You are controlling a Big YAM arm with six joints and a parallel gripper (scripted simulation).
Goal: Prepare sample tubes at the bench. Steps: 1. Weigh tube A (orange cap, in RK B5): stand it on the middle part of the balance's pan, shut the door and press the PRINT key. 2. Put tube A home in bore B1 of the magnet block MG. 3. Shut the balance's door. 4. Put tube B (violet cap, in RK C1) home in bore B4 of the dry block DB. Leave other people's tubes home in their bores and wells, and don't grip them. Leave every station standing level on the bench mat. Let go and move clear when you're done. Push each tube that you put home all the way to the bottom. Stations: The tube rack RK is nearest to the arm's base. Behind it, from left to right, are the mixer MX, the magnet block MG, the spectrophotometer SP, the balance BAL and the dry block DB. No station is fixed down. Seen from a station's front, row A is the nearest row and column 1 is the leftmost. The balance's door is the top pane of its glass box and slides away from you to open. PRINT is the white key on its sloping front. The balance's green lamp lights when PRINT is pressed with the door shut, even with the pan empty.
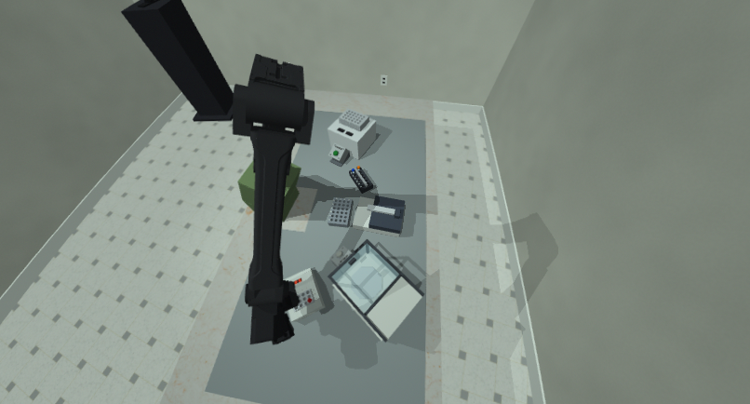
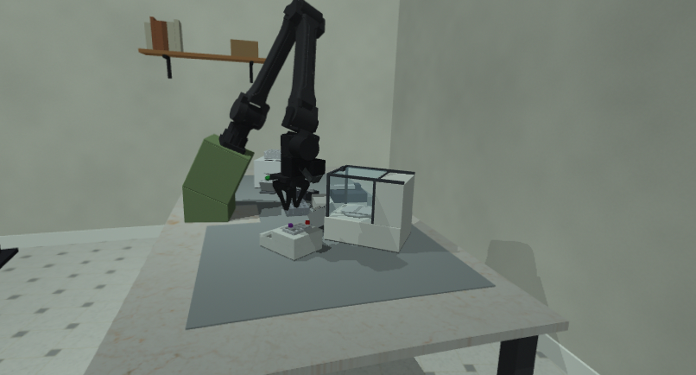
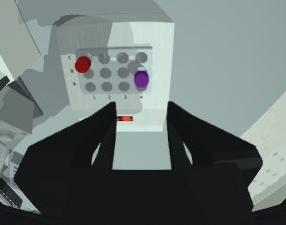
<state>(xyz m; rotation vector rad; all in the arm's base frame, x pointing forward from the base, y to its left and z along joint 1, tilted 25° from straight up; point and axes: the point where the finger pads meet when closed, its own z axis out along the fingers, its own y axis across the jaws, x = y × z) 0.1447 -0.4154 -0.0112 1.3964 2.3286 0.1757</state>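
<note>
My gripper (image 2: 291, 208) (image 3: 141, 109) is partly open with nothing between its fingers, above the front part of the dry block (image 1: 318, 291) (image 2: 294, 245) (image 3: 163, 44). The violet-capped tube B (image 2: 290, 225) (image 3: 141, 79) stands in the block's column 4, apparently row B; its depth is hard to judge. A red-capped tube (image 1: 309, 300) (image 2: 306, 222) (image 3: 83, 64) stands apparently in C1. The orange-capped tube A (image 1: 358, 168) is at the far end of the magnet block (image 1: 365, 185); its exact bore is unclear. The balance's glass top door (image 1: 369, 267) looks shut. The green lamp cannot be made out.
The balance (image 1: 395, 309) (image 2: 394, 206) stands close beside the dry block. The grey tube rack (image 1: 340, 212), the dark spectrophotometer (image 1: 385, 225) and the white mixer (image 1: 362, 139) stand farther off. The green arm base (image 1: 244, 188) (image 2: 209, 177) is at the bench edge.
</note>
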